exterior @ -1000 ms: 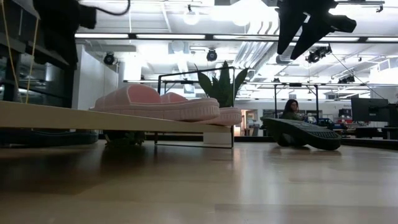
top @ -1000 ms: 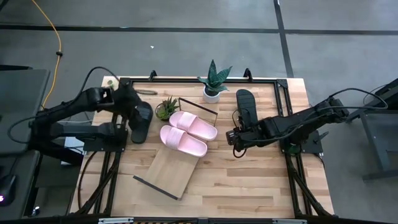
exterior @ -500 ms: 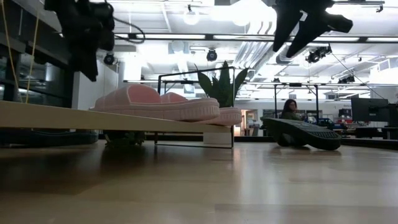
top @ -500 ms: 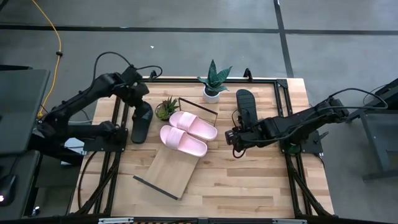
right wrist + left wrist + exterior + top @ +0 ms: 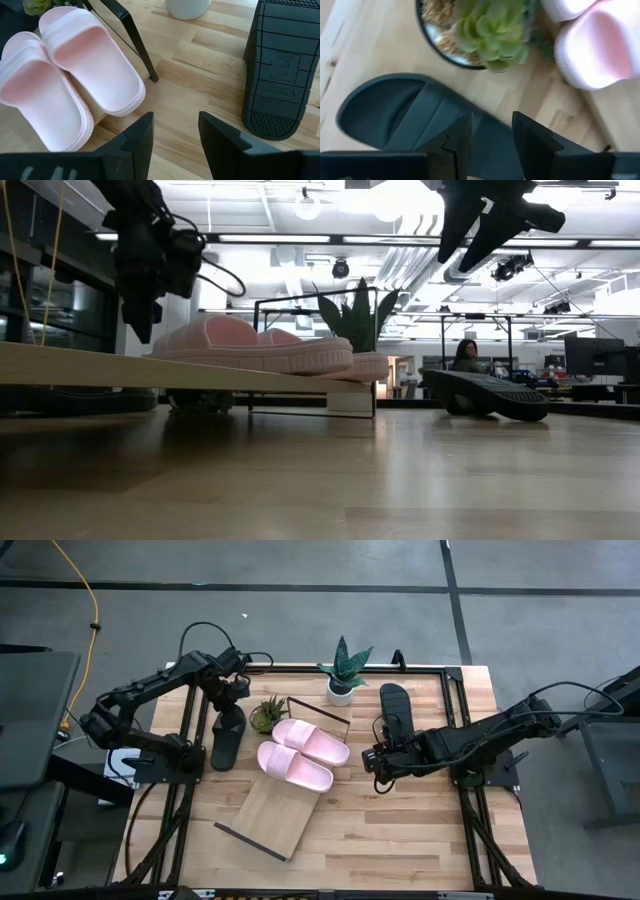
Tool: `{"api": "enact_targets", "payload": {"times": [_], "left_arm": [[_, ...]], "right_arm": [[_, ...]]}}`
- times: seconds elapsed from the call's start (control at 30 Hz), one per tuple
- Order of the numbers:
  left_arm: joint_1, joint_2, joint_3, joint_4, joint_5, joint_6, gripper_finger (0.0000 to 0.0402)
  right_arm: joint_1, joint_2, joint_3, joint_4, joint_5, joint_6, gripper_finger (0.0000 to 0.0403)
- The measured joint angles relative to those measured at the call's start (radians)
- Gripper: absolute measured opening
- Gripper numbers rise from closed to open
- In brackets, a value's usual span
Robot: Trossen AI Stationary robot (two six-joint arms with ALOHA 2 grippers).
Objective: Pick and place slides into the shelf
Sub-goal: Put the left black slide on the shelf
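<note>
Two pale pink slides (image 5: 300,752) lie side by side on the light-wood shelf (image 5: 270,810), soles down; they also show in the right wrist view (image 5: 75,85). One black slide (image 5: 228,735) lies strap up on the table left of the shelf. My left gripper (image 5: 232,696) hangs open just above its far part, over the strap (image 5: 420,120), fingers pointing down (image 5: 138,325). The other black slide (image 5: 395,712) lies sole up (image 5: 282,65) near the far right. My right gripper (image 5: 378,762) waits open above the table, near that slide.
A small succulent in a dark pot (image 5: 268,713) stands between the left black slide and the shelf's far end. A taller plant in a white pot (image 5: 342,675) stands at the far edge. Bare tabletop (image 5: 400,830) lies toward the near right.
My left gripper has shifted slightly and come down lower over the left black slide, staying open. No slide has moved.
</note>
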Motion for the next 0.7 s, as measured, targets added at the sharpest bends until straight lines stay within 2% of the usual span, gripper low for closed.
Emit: {"api": "enact_targets", "payload": {"times": [0.43,0.7], "left_arm": [[0.000,0.069,0.000,0.008,-0.188,-0.095,0.0127],[0.000,0.113,0.000,-0.002,-0.210,-0.164,0.0127]], "right_arm": [[0.000,0.000,0.000,0.000,0.028,0.000,0.0146],[0.000,0.000,0.000,0.000,0.026,0.000,0.0146]]}}
